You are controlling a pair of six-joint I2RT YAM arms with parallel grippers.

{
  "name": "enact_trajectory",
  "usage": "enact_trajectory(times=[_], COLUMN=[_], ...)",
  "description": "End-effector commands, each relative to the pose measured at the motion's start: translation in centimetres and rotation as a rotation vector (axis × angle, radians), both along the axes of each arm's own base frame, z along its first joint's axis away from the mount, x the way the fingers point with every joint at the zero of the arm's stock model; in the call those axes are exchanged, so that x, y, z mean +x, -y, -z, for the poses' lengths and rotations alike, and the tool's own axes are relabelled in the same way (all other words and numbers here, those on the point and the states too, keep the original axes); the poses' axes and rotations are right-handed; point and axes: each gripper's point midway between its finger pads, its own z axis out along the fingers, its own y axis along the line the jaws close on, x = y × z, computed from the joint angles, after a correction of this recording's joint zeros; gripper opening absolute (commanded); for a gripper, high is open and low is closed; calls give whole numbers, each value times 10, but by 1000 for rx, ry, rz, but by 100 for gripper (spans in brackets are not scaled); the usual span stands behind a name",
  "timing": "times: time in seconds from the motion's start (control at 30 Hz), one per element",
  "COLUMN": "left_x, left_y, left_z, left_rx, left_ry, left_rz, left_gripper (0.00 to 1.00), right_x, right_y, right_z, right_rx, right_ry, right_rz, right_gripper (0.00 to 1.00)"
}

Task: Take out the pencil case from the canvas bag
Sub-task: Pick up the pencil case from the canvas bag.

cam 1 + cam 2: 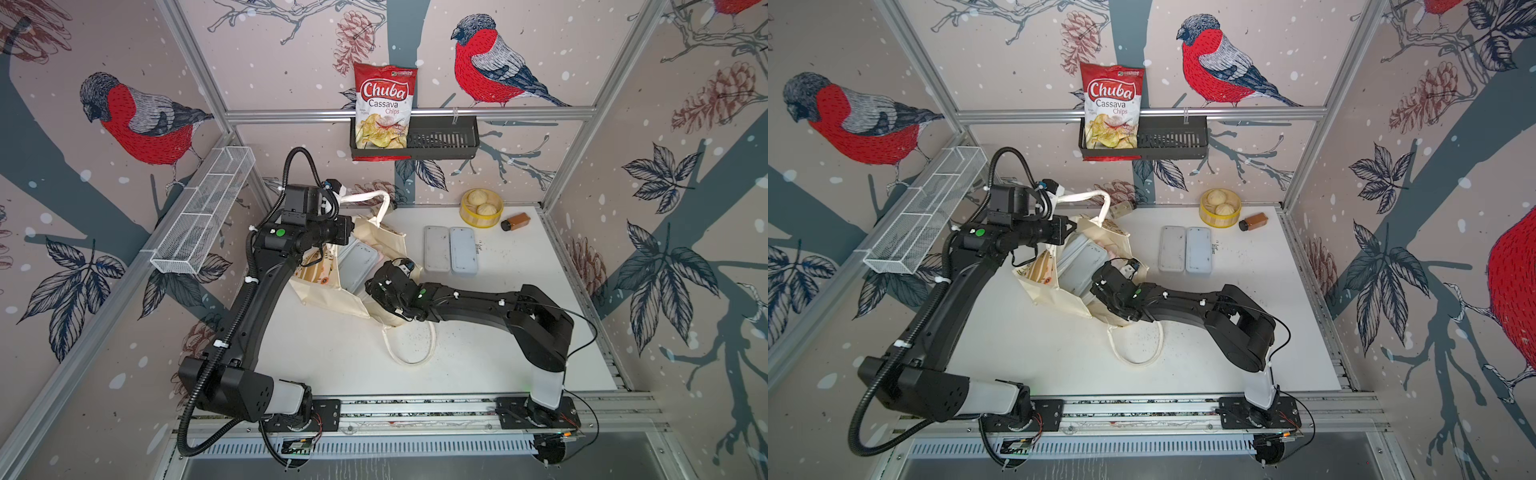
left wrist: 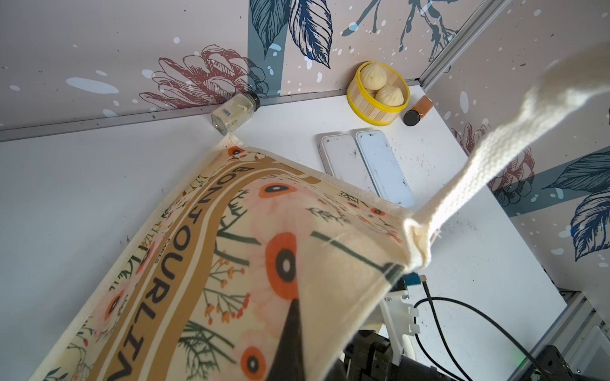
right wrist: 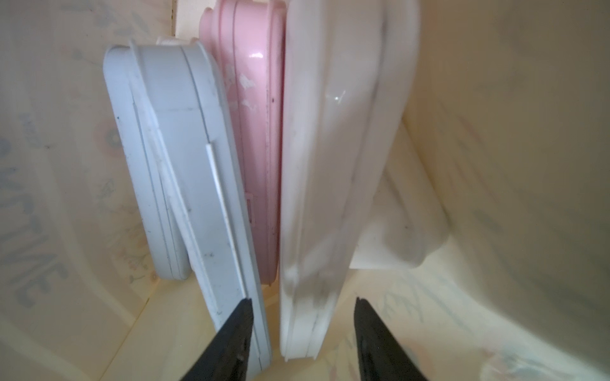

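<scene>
Only our right wrist view shows a white pencil case (image 3: 313, 198) between half-open right jaws; both top views show left jaws clamping the canvas bag's rim

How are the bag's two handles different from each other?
The raised handle is up in the air, looped past the shut left tool; the loose handle lies flat on the white table, and no tool holds it. The raised handle rises from the bag's edge; the loose handle makes a slack loop. Both are off-white woven straps on the same canvas bag.
</scene>
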Motion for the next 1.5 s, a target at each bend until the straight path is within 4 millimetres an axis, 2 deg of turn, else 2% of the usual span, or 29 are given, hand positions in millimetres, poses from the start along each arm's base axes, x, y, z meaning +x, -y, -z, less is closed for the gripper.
enact_trajectory(times=[0.0, 0.1, 0.4, 0.5, 0.7, 0.9, 1.2, 1.47], left_x=[-2, -3, -5, -6, -5, -4, -2, 5], left_y=[5, 6, 8, 7, 7, 7, 6, 4], left_z=[-11, -13, -12, -12, -11, -10, -11, -15], left_rx=[-31, -36, -47, -45, -43, -41, -43, -44], left_ry=[37, 42, 35, 37, 34, 32, 33, 36], left_rz=[30, 35, 48, 45, 43, 42, 29, 3], left_gripper=[0, 0, 0, 0, 0, 0, 0, 0], right_x=[10, 15, 22, 24, 32, 31, 26, 8], right_y=[7, 8, 3, 3, 2, 6, 18, 13], right_z=[3, 5, 14, 9, -7, -19, -44, -90], right_rx=[-11, -12, 7, 37, 64, 75, 62, 42], right_ry=[6, 20, 22, 45, 110, 151, 226, 328], right_rz=[48, 67, 93, 103, 111, 108, 112, 29], right_gripper=[51, 46, 45, 38, 36, 17, 16, 15])
